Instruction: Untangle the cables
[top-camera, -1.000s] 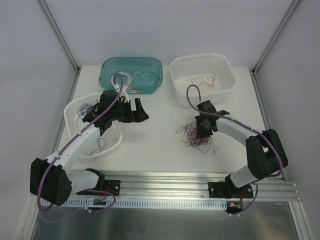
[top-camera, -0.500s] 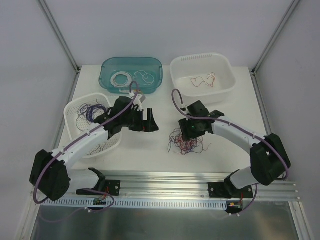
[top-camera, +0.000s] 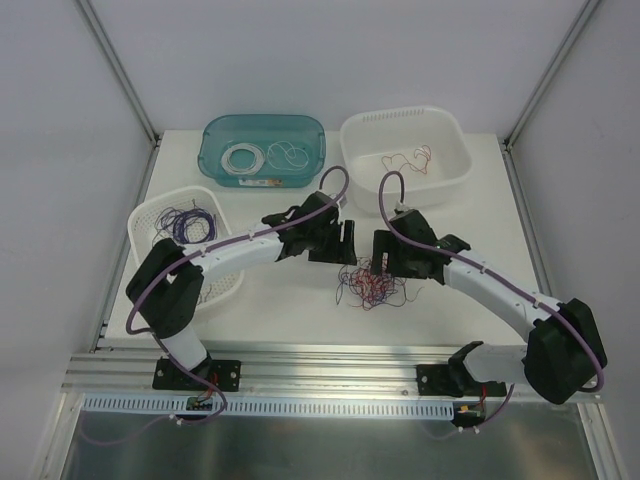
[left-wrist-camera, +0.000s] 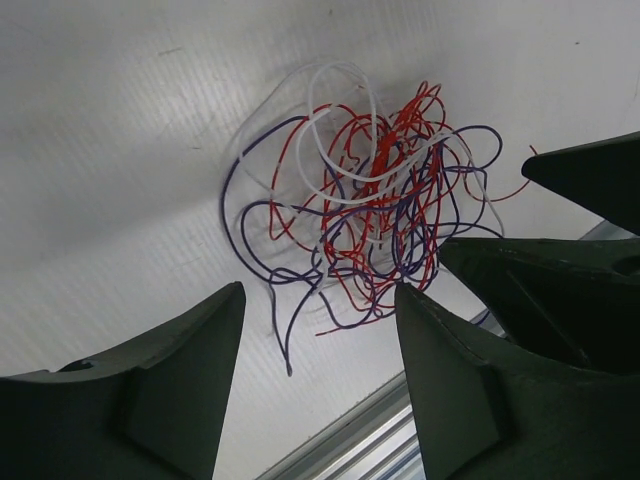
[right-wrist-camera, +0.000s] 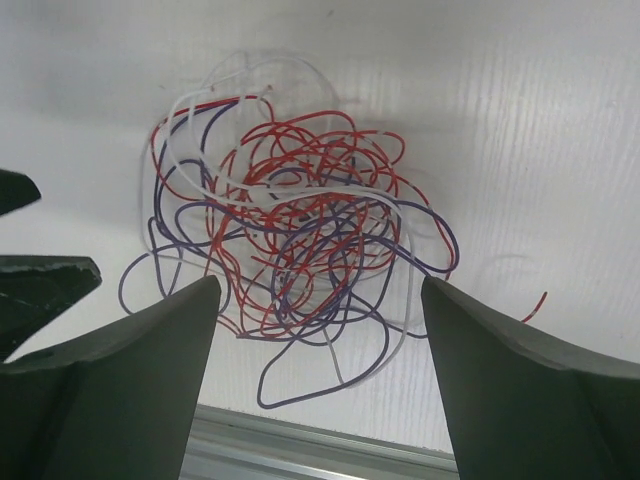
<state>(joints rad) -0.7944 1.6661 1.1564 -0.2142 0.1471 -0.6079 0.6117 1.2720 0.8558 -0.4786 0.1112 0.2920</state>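
Brought the left arm inward since the earlier frames: carried the left gripper (top-camera: 345, 248) from the near-left of the teal tub (top-camera: 265, 118) across to its near-right, and drew the right gripper (top-camera: 383, 262) only slightly leftward, closer to that tub, with the cables (top-camera: 372, 287) shifted the same way. Narrowed the left jaws somewhat over that span and widened the right ones.

Left to right, as viewed from above:

Showed a white lattice basket (top-camera: 148, 215) near-left of the teal tub, with purple wires (top-camera: 185, 222) lying in it.

Showed white wires (top-camera: 243, 158), partly coiled, inside the teal tub itself.

Showed the left gripper near-right of the teal tub, its fingers (left-wrist-camera: 170, 380) spread apart with a clear gap, clamped on no strand. Placed the tangle just beyond the fingertips in the left wrist view.

Showed the cables as one loose clump of red, dark purple and white loops, lying on the white table (top-camera: 300, 320), nearer than the teal tub and to its right, between the two grippers and a little nearer than both.

Showed the right gripper farther right of the teal tub than the clump, its fingers (right-wrist-camera: 510, 380) standing wide apart, pinching nothing. Framed the clump between and beyond those fingertips in the right wrist view. Could not tell whether any strand touched either gripper.

Showed a white tub (top-camera: 452, 165) directly right of the teal tub, with red wires (top-camera: 410, 160) inside.
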